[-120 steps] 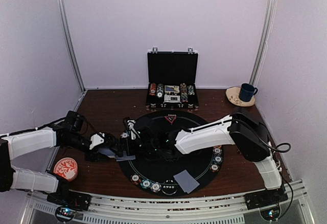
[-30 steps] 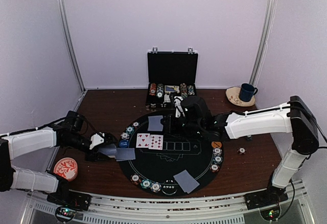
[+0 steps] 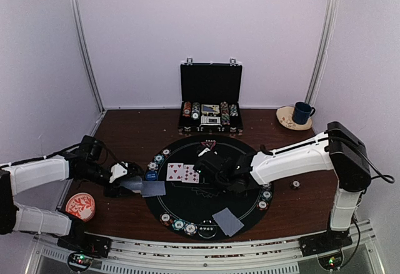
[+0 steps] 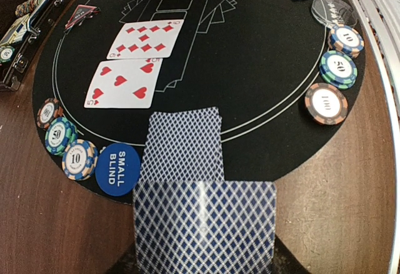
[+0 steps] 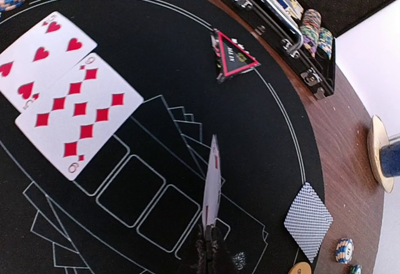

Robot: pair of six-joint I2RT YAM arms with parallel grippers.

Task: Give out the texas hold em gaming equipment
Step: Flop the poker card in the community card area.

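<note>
Just behind the triangle marker (image 5: 234, 55), open briefcase (image 3: 210, 84); mug (image 3: 304, 112) far right.

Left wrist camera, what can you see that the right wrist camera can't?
Only the left wrist view shows the blue SMALL BLIND disc and the face-down stack in the left gripper. Only the right wrist view shows the edge-on card pinched in the right gripper and the saucer. Both show the five of hearts, nine of diamonds and red triangle marker.
</note>
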